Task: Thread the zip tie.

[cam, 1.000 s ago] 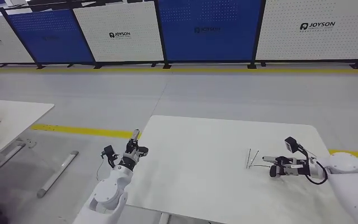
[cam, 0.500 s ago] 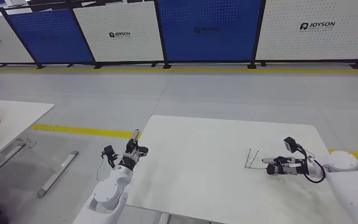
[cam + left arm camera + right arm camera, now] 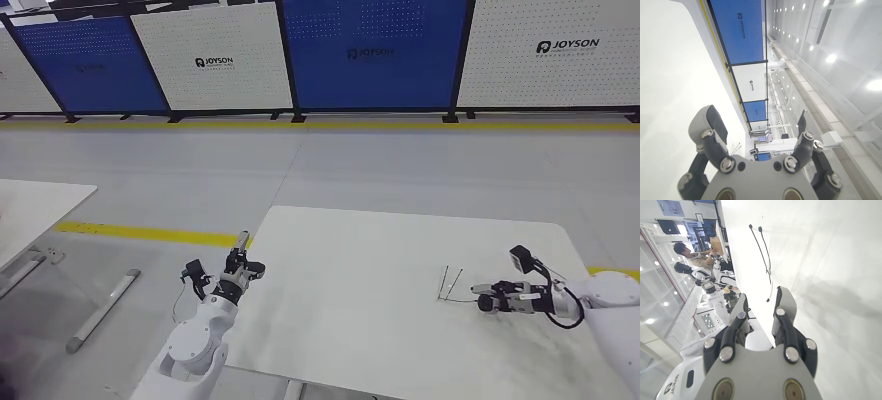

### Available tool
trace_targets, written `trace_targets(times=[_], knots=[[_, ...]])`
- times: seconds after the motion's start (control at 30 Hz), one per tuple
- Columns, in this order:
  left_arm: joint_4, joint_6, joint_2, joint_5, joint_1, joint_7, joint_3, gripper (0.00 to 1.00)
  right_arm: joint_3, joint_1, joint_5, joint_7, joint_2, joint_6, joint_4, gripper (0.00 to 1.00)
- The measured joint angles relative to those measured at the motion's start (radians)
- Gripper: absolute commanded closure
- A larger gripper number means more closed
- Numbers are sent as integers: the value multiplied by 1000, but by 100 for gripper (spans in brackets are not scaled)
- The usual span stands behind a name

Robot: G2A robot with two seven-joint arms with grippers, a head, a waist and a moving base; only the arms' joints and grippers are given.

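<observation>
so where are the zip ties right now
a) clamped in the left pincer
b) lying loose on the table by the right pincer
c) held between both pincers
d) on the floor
b: the zip ties lie flat on the table just ahead of the open right pincer, which grips nothing; the left pincer is open and empty at the table's opposite edge.
</observation>
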Motion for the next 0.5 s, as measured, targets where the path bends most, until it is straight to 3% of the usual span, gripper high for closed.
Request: trace_targets(times=[0.5], knots=[[0, 0, 0, 0, 0, 0, 0, 0, -1, -4, -35, -2, -6, 10, -15, 78]])
